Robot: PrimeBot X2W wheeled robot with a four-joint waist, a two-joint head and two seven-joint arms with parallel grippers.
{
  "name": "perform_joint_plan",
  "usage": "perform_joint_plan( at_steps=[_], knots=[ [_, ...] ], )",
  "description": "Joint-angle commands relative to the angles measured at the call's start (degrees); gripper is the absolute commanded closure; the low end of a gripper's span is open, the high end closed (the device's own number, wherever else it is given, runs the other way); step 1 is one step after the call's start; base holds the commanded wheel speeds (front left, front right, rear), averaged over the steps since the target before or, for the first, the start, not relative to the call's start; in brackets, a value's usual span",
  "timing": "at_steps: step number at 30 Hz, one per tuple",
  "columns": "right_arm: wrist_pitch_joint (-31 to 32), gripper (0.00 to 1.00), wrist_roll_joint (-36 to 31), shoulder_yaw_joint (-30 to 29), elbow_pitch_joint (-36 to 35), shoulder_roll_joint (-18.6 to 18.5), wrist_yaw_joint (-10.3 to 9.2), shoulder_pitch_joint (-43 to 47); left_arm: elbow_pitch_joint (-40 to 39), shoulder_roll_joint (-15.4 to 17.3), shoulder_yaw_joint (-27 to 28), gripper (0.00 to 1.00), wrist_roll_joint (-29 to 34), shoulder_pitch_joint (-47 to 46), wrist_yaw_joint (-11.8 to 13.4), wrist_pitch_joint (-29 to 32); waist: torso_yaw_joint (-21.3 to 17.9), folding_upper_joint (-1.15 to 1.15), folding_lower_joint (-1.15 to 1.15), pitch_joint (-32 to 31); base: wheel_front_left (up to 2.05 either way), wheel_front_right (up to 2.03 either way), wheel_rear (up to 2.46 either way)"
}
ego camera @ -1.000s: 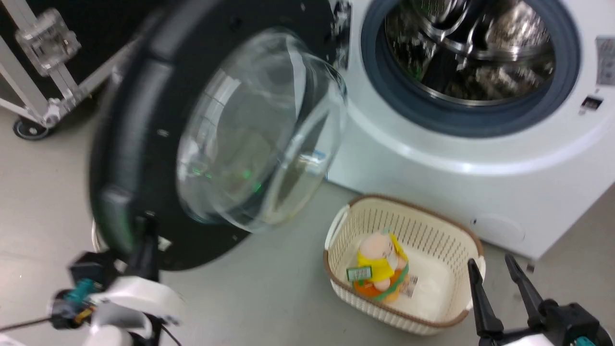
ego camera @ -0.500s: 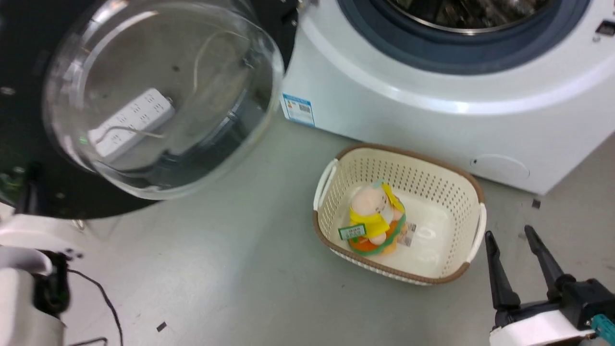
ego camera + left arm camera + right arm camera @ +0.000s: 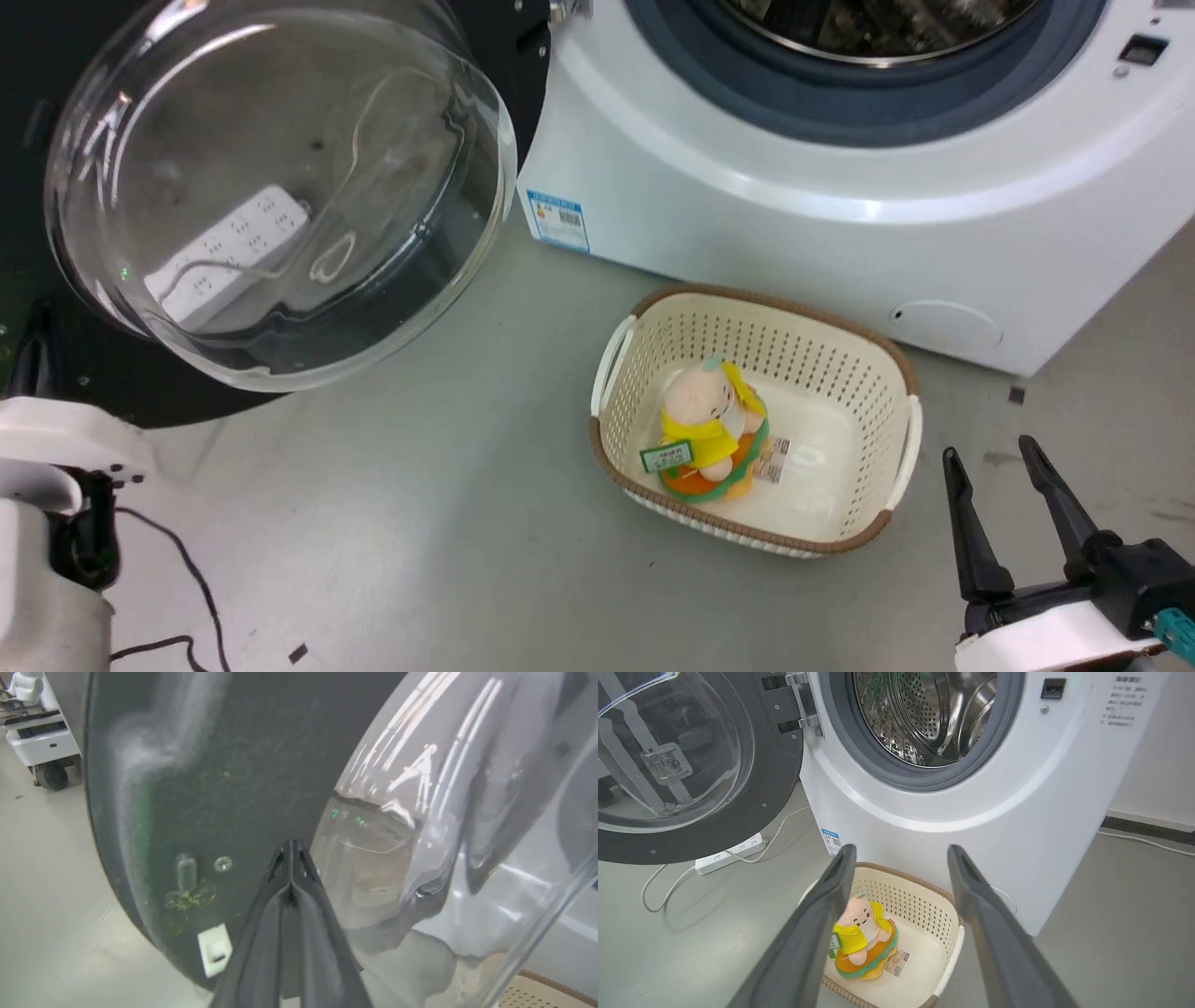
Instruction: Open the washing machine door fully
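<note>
The washing machine door (image 3: pixel 485 56) is a glossy black disc with a bulging clear glass bowl (image 3: pixel 280 187), swung out wide to the left of the white machine (image 3: pixel 747 187). In the right wrist view the door (image 3: pixel 775 779) hangs on its metal hinge (image 3: pixel 803 700), well away from the steel drum (image 3: pixel 924 714). My left gripper (image 3: pixel 289 845) is shut, fingers pressed together, the tip against the door's black inner face (image 3: pixel 224 788) beside the glass. Its pale wrist (image 3: pixel 56 439) sits below the door. My right gripper (image 3: pixel 990 448) is open and holds nothing, low on the right near the basket.
A cream basket (image 3: pixel 878 373) with a plush toy (image 3: pixel 705 429) stands on the floor before the machine. A white power strip (image 3: pixel 731 851) and its cable lie on the floor behind the door. A small round white flap (image 3: pixel 943 327) marks the machine's lower front. A wheeled white cart (image 3: pixel 42 742) stands at the far left.
The door has swung further out to the left, with my left arm following it. The head camera has dipped and shifted. My right gripper stays open but has moved a little lower.
</note>
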Motion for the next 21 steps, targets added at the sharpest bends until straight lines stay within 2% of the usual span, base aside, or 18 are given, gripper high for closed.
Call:
perform_joint_plan(
  at_steps=[1,7,8,11,21],
  knots=[
    [-0.2,0.0,0.2,-0.1,0.0,0.1,0.05,-1.0,-0.7,-0.5,0.2,1.0,0.5,0.6,-0.4,-0.3,-0.3,0.0,0.0,-1.2,0.0,0.0,0.0],
    [-0.2,0.0,0.5,-1.0,-0.1,1.2,0.05,-0.1,-10.3,-4.8,-0.5,1.0,3.9,6.4,-2.0,-0.3,-2.1,0.0,0.0,-6.5,0.0,0.0,0.0],
    [-0.2,0.0,0.6,-1.7,-0.3,1.7,0.05,0.4,-15.6,-7.4,-1.5,1.0,5.1,10.4,-2.5,-0.3,-3.9,0.0,0.0,-9.7,0.0,0.0,0.0],
    [-0.2,0.0,0.4,-2.1,-0.8,2.1,0.05,1.2,-20.1,-10.0,-3.0,1.0,6.0,14.6,-2.8,-0.3,-5.9,0.0,0.0,-12.2,0.0,0.0,0.0],
    [-0.2,0.0,-0.5,-2.4,-2.0,2.5,0.05,4.1,-27.7,-16.6,-7.0,1.0,8.9,25.8,-2.5,-0.3,-13.1,0.0,0.0,-16.8,0.0,0.0,0.0]
  ],
)
